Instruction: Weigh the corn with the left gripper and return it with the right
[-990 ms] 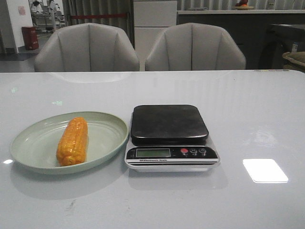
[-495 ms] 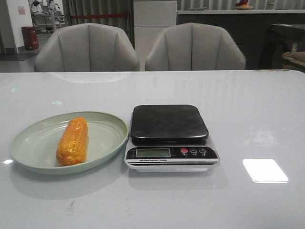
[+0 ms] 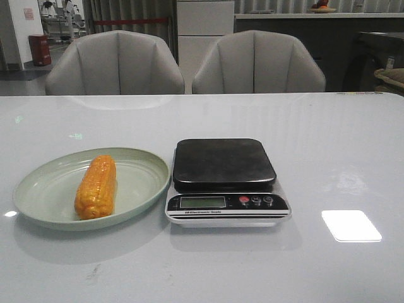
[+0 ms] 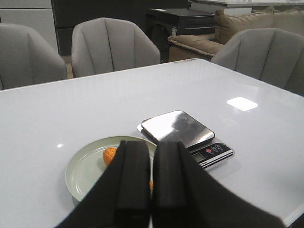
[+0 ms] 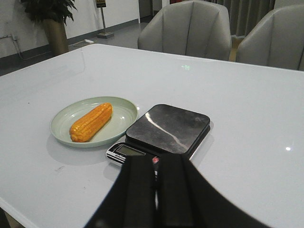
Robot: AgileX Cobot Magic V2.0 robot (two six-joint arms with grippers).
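Nothing on the table is moving since the earlier frames. Table [image 3: 353,139], scale [image 3: 224,165] and plate [image 3: 38,189] are lying ahead of both clenched, empty grippers, left gripper [image 4: 151,190] and right [image 5: 154,199]. Corn [image 3: 96,187] is resting on the plate; rounded, it could be rolling off the plate.

The corn [image 3: 96,187] lies in the plate [image 3: 38,189], its length running front to back. The plate sits on the surface [image 3: 328,145], left of the scale [image 3: 225,182] and just beside it. Behind the surface stand two chairs [image 3: 115,63], side by side.
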